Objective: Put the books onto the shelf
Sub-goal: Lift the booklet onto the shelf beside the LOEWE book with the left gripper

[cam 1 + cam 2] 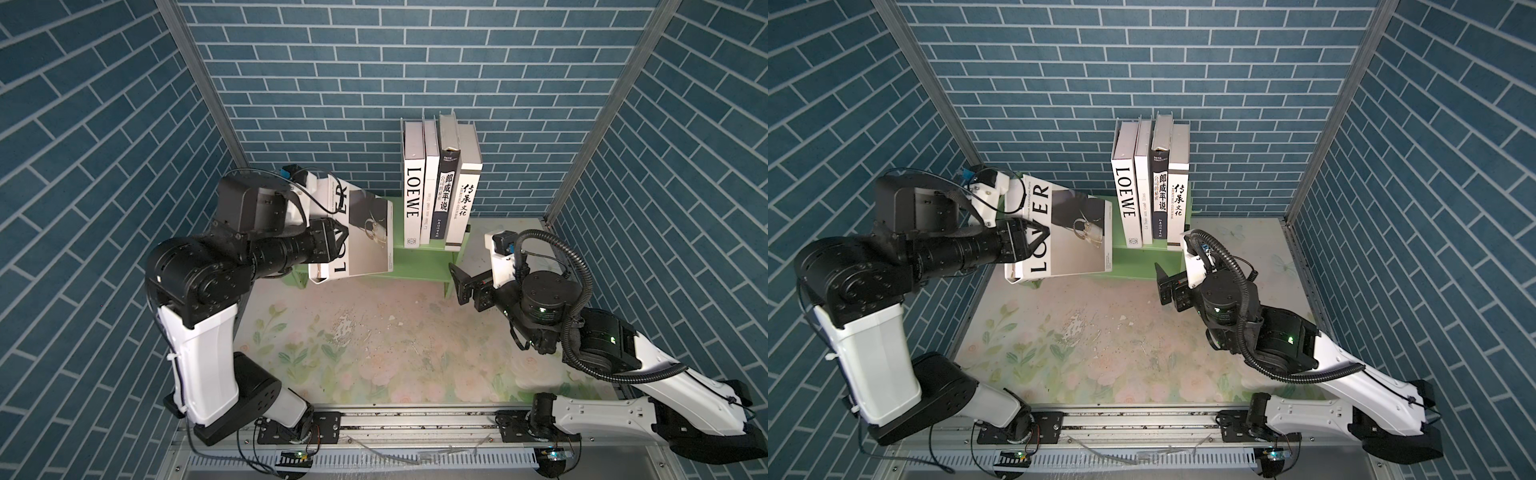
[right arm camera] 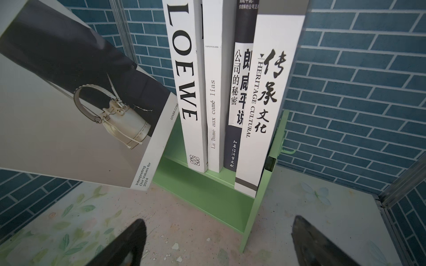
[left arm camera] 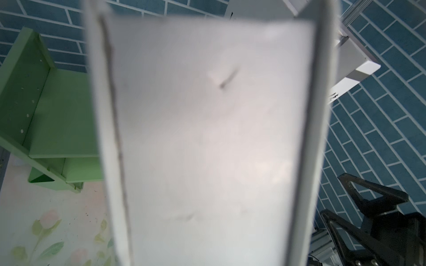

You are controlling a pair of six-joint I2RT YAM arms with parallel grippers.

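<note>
Left jaws clamped on the spine edge of a tilted LOVER book, raised off the floral table, overlapping the green shelf on its left part, four upright books at its right end, right jaws spread wide, empty, beside the shelf's right leg

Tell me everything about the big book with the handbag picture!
The book is big and glossy-looking, with white edges. Its cover says LOVER in tall black letters beside a photo of a cream handbag on grey and black. Small print reads "Interpreting Our Values for 2024". The left hand pinches it by one edge, tilted in the air above the bare end of the green shelf, apart from the four standing books. Nothing else seems to touch it.
</note>
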